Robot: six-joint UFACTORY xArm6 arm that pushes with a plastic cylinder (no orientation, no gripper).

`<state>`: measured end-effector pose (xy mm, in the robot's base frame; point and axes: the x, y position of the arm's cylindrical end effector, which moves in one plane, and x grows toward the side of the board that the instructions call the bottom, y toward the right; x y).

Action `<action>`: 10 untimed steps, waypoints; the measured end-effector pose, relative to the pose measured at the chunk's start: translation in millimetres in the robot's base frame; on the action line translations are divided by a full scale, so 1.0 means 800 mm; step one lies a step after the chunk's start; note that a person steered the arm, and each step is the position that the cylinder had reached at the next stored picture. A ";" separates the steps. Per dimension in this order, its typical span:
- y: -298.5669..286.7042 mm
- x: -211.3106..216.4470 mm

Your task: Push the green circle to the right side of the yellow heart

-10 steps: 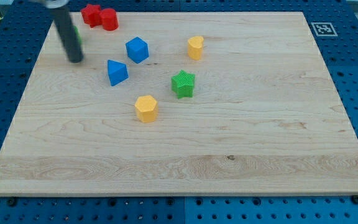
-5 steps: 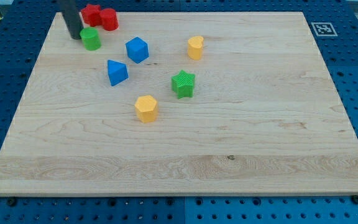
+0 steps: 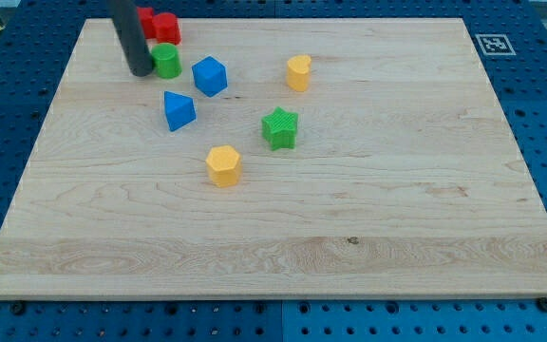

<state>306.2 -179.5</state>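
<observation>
The green circle (image 3: 167, 61) sits near the view's top left of the wooden board (image 3: 397, 190). My tip (image 3: 141, 69) touches its left side. The yellow heart (image 3: 298, 72) lies well to the right of the circle, with a blue cube (image 3: 209, 76) between them. The rod comes down from the view's top and hides part of a red block.
Two red blocks (image 3: 160, 26) lie at the top edge just above the circle. A blue triangular block (image 3: 178, 110), a green star (image 3: 280, 128) and a yellow hexagon (image 3: 223, 164) sit lower toward the middle. A marker tag (image 3: 493, 44) is at the top right corner.
My tip swung up behind the green circle, then moved right and slightly down, pushing the circle rightward toward the blue cube. The other blocks have not moved.
</observation>
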 end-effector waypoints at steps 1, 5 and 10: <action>0.036 -0.014; 0.195 -0.097; 0.351 -0.006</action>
<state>301.2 101.3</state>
